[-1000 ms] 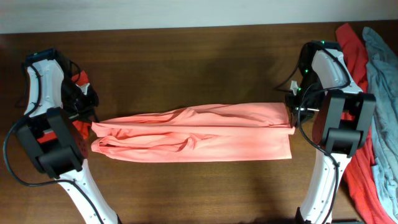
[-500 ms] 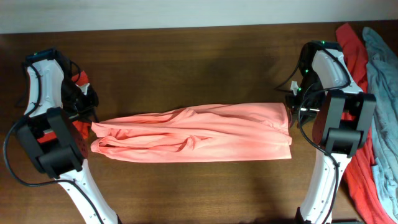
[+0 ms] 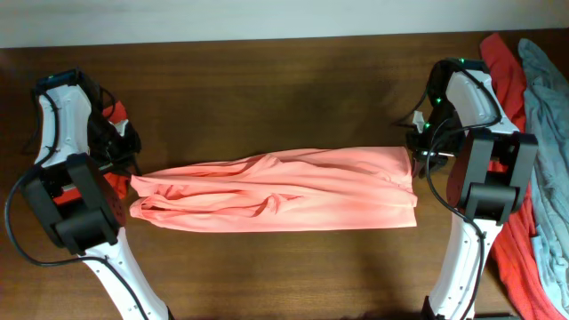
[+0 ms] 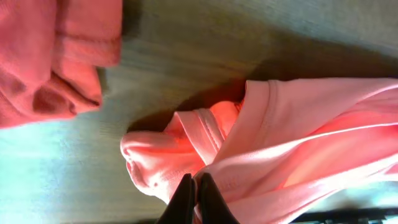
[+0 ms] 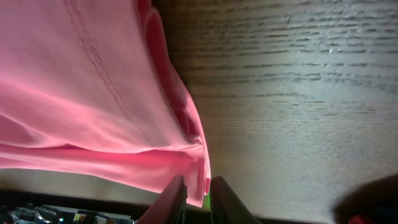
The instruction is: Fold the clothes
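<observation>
Shows a salmon-pink shirt folded into a long, rumpled band, lying lengthwise across the middle of a dark wooden table. Finds the left gripper at the shirt's left end, fingers pressed together and pinching the bunched fabric, creases fanning out from the tips. Places the right gripper at the opposite end, fingers a narrow gap apart with the shirt's corner hanging in that gap; impossible to tell whether gripped or merely resting there. Shows the shirt's right edge fairly straight. Catches a red garment crumpled on the table near the left gripper, close to the shirt's end but not touching it. Takes in more clothes heaped at the table's right edge, past the right gripper and apart from the shirt: a coral-red garment and, overlapping it on the outer side, a grey-blue garment.
</observation>
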`<state>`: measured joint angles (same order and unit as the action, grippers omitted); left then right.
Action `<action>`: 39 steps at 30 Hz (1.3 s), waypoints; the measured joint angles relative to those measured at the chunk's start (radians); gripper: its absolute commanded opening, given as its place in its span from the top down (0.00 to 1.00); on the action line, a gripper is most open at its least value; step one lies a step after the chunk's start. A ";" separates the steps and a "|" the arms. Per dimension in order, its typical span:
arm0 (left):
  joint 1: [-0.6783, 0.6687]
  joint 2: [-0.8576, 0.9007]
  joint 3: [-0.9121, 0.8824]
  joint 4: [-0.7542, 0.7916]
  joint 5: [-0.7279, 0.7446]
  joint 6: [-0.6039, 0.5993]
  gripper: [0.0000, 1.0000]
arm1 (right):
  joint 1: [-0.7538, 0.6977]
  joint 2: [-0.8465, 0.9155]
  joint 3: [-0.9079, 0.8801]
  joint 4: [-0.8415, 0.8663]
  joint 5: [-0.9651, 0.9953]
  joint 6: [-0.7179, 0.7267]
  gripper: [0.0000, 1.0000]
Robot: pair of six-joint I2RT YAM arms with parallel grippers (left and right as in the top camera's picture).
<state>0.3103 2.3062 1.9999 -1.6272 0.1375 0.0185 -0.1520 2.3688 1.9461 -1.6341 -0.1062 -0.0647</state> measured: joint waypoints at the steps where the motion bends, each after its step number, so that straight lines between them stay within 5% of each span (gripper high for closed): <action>1: 0.000 0.000 0.000 -0.008 0.000 0.000 0.97 | 0.000 0.000 0.000 0.000 0.000 0.000 0.81; 7: 0.000 0.000 -0.009 -0.041 -0.016 0.000 0.96 | 0.000 0.000 0.000 0.000 0.000 0.000 0.81; 12: 0.000 0.000 -0.076 -0.047 -0.044 -0.003 0.83 | 0.000 0.000 0.000 -0.014 0.000 0.000 0.80; 39: 0.001 0.000 -0.196 0.122 -0.117 -0.020 0.51 | 0.000 0.000 0.000 -0.011 0.000 -0.004 0.80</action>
<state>0.3111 2.3062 1.8038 -1.5055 0.0200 -0.0013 -0.1520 2.3684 1.9461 -1.6447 -0.1066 -0.0685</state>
